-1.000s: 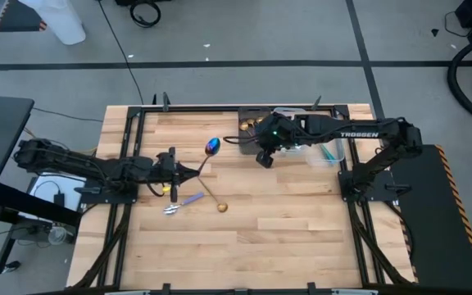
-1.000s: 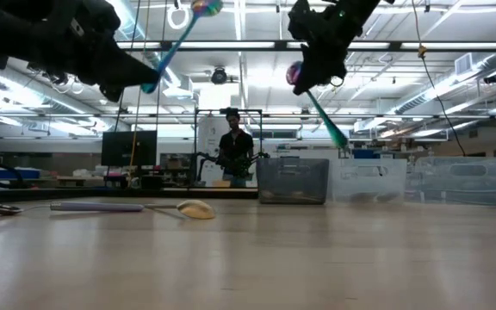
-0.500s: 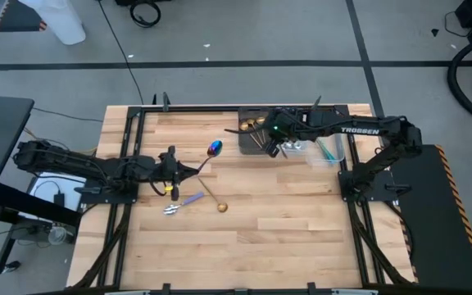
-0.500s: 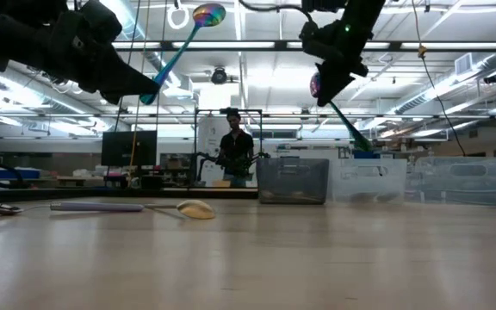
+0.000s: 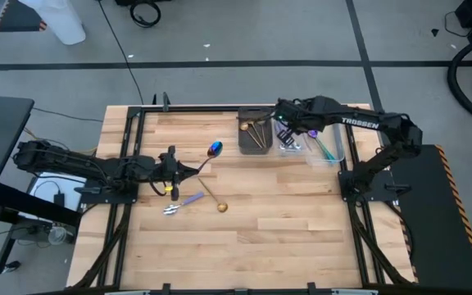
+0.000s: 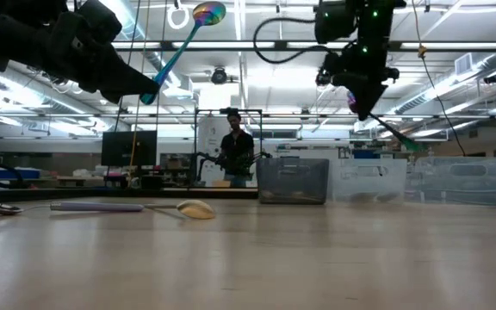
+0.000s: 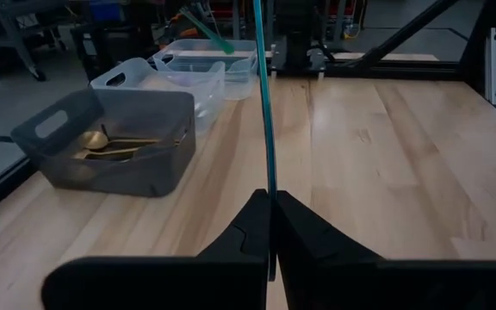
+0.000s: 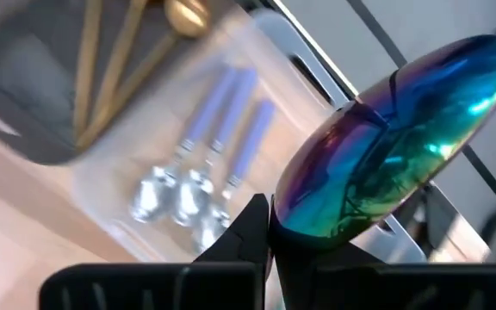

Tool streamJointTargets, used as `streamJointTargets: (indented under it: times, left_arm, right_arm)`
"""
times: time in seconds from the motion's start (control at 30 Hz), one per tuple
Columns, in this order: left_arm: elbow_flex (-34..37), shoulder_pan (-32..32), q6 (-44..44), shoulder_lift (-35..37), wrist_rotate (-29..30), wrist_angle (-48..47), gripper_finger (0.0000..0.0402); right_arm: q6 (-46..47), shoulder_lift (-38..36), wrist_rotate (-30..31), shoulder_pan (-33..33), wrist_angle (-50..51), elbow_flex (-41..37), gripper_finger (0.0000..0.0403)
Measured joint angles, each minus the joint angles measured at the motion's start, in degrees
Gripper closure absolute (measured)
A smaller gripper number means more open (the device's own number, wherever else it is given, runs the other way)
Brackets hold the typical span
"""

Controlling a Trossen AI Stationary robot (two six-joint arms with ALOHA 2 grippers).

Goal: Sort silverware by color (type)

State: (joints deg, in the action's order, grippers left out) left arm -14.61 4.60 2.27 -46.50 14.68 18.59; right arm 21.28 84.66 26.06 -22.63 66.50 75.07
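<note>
- High view: right gripper (image 5: 288, 129) sits above the clear bins (image 5: 326, 152), gripping a rainbow spoon (image 5: 328, 149) whose handle trails past the jaws. Left gripper (image 5: 175, 168) holds a 2nd rainbow spoon (image 5: 213, 149) mid-table; gold spoon (image 5: 220, 206) & purple-handled one (image 5: 188, 199) lie just below its jaws.
- Low view: both spoons are held well clear of the tabletop.
- L wrist: jaws shut tight on the teal handle.
- R wrist: jaws clamped at the bowl; silver/purple spoons (image 8: 198, 185) directly beneath, so prob. wrong bin. Judgement: shift onward to the matching bin, lower, then release.
</note>
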Motion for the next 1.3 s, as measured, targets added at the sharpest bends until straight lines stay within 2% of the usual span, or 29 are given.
streamJointTargets:
  times: [0.23, 0.5, 0.7, 1.3]
  left_arm:
    - [0.0, 0.0, 0.25, 0.0, 0.0, 0.0, 0.0386]
    - [0.0, 0.13, 1.85, 0.0, -0.02, 0.0, 0.0386]
    - [0.0, 0.13, 2.4, 0.0, -0.02, 0.1, 0.0386]
    - [0.0, 0.13, 3.03, 0.0, -0.41, -0.57, 0.0386]
  right_arm:
    - [-1.92, 0.19, -0.14, -4.44, 4.25, 0.0, 0.0383]
    - [-6.3, 1.64, -7.07, -9.23, 8.35, -0.35, 0.0383]
    - [-9.4, 6.0, -9.22, -12.39, 14.24, -0.48, 0.0383]
    - [-15.29, 18.8, -13.21, -15.71, 19.85, -0.59, 0.0383]
